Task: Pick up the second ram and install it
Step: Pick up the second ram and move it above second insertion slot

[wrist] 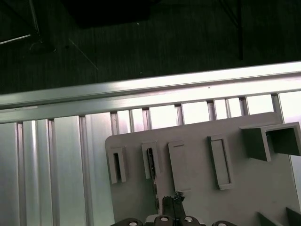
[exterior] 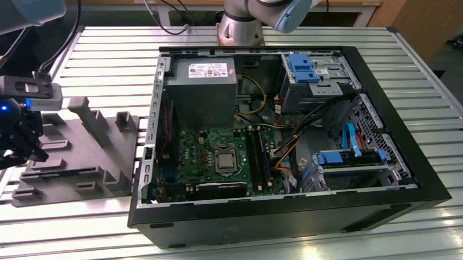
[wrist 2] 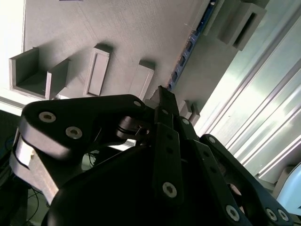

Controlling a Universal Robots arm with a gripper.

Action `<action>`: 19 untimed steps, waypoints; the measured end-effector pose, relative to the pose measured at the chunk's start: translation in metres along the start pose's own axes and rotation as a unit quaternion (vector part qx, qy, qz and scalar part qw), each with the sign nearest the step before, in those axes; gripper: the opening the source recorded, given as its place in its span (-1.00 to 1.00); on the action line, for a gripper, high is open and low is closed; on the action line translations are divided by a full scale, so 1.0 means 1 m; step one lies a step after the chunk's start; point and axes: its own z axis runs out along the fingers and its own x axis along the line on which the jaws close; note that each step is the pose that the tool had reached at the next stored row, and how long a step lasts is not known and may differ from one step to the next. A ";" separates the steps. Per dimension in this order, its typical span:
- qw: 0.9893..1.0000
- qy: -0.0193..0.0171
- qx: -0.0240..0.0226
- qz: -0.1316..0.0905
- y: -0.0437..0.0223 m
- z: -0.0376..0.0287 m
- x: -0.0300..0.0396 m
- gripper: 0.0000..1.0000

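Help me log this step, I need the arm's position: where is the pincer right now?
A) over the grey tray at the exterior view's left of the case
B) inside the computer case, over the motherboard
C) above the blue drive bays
A: in the exterior view the pincer hangs over the grey tray, outside the open computer case.

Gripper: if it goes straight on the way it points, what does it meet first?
Most likely the ram, on edge in the tray just ahead of the gripper. Depth is unclear; it could meet the tray beside it instead.
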 end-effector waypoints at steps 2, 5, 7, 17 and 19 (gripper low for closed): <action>1.000 0.000 0.000 0.000 -0.0002 0.0009 0.0003 -0.79; 1.000 0.000 0.000 0.000 -0.0003 0.0020 0.0007 -0.79; 1.000 0.000 0.000 0.000 -0.0005 0.0027 0.0012 -0.79; 1.000 0.000 0.000 -0.002 -0.0005 0.0032 0.0014 -0.79; 1.000 0.000 0.000 -0.009 -0.0005 0.0035 0.0015 -0.79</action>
